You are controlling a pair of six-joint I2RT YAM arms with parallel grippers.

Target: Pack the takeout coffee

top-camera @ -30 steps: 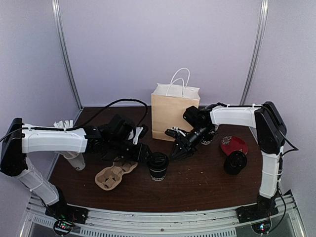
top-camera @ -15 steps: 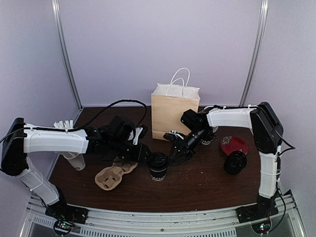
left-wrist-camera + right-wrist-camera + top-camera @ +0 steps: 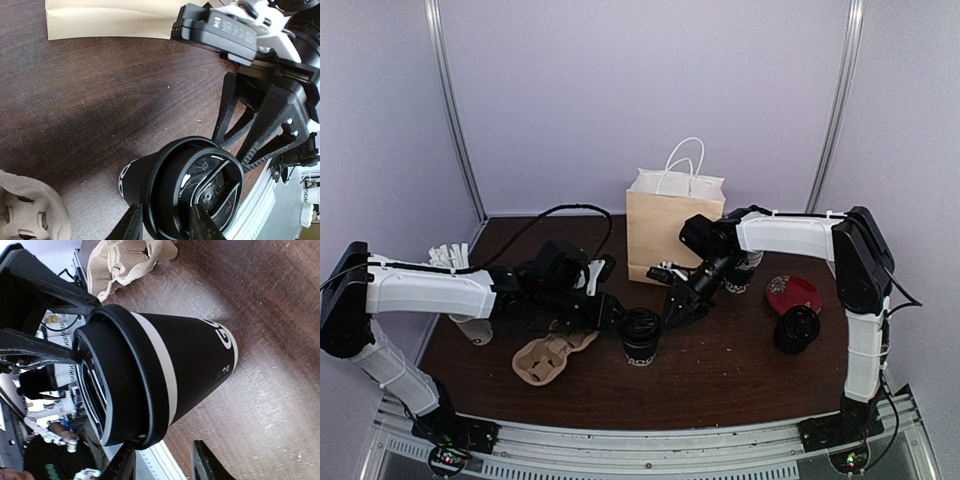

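Coffee cup (image 3: 641, 338) upright on the table (image 3: 720, 385), in front of the paper bag (image 3: 672, 235).
Just right of the cardboard carrier (image 3: 552, 355), the left gripper (image 3: 617, 315) straddles the rim of the lid (image 3: 125, 385); I cannot tell whether it pinches. The right gripper (image 3: 675, 310) has its jaws spread around the lid's opposite edge, one finger clear. A second cup (image 3: 797, 328) stands well apart, far right.

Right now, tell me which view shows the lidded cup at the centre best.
Right wrist: the lidded cup fills the frame, side, white band and lettering visible. Left wrist shows mostly its lid from above; top external shows the cup small.
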